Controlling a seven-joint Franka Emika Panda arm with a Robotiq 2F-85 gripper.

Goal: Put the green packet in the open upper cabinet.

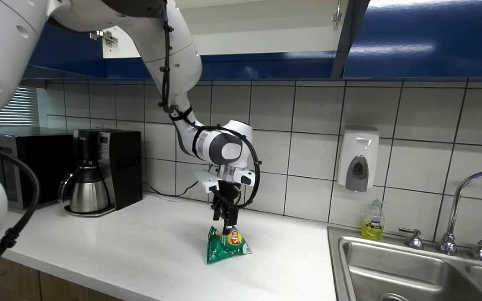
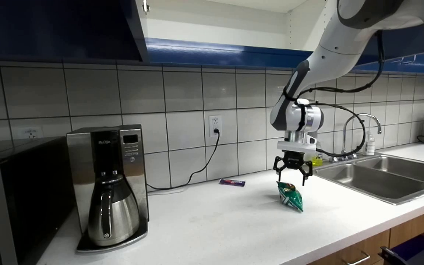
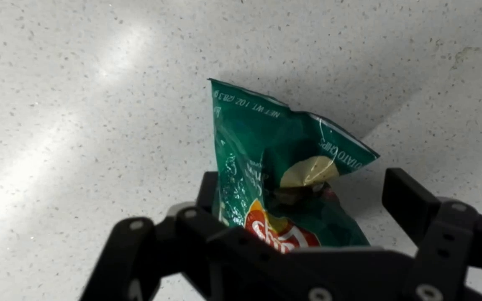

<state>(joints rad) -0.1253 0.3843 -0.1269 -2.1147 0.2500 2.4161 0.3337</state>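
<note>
Gripper: Your Robotiq gripper (image 2: 291, 182) points downward with its two fingers spread apart, in a released condition.
Chip packet: The green Lay's potato chips packet (image 1: 226, 250) rests on the white speckled countertop (image 1: 149, 251), directly below and between your fingers. Its front is creased inward.
Finger clearance: In the wrist view, one finger (image 3: 206, 190) lies at the packet's edge; you cannot tell whether they touch. The opposite finger (image 3: 408, 200) stands apart from the packet.
Upper cabinet: The open upper cabinet (image 2: 230, 51) is above the countertop; you see its white interior and blue trim in both exterior views.
Wrapped bar: A purple wrapped bar (image 2: 232, 182) lies near the tiled wall (image 2: 221, 88), well apart from the packet.
Sink area: A yellow dish soap bottle (image 1: 373, 228) stands on the rim of the stainless sink (image 1: 337, 257), near the faucet (image 1: 455, 209). A soap dispenser (image 1: 358, 159) is mounted above.
Coffee area: A coffee maker (image 2: 134, 176) with a steel carafe (image 2: 120, 219) stands beside the microwave (image 2: 31, 191).
</note>
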